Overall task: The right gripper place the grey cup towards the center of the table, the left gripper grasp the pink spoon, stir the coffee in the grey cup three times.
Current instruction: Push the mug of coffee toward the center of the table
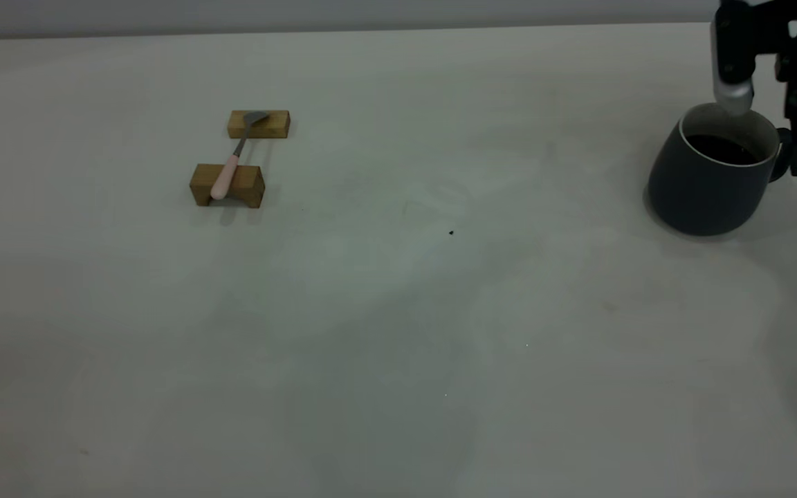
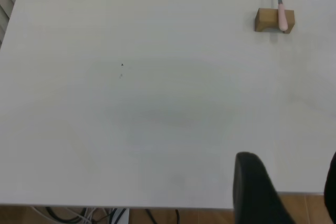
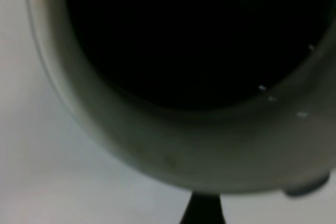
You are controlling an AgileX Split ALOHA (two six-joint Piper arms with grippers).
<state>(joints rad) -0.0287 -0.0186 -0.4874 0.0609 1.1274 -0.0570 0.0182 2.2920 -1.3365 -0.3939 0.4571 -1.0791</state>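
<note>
The near part of the table [image 1: 385, 360] is seen bare in the exterior view, w/ only a small dark speck [image 1: 451, 232] approx. at the centre of the surface.

Further back, toward the far left part of the surface, two tan wooden blocks are placed one behind the other. The pink spoon [image 1: 231, 161] is laid across them: the pink handle is rested on top of the nearer block [image 1: 227, 185], and the grey bowl is rested on the farther block [image 1: 259, 124]. The thin metal neck is stretched over the gap betw. them.

At the far right edge of the surface the grey cup [image 1: 710, 173] is standing upright on the table. The coffee [image 1: 722, 148] is seen inside, dark and flat, below the white rim.

The right gripper [image 1: 796, 142] is positioned at the handle side of the cup, very close to it. The handle is not yet held; the fingers of the gripper are open, but how far cannot be told.

In the left wrist view the left gripper [image 2: 286, 190] is seen over the table edge, well apart from the spoon. Its fingers [image 2: 257, 187] are partly open and nothing is held betw. them.
</note>
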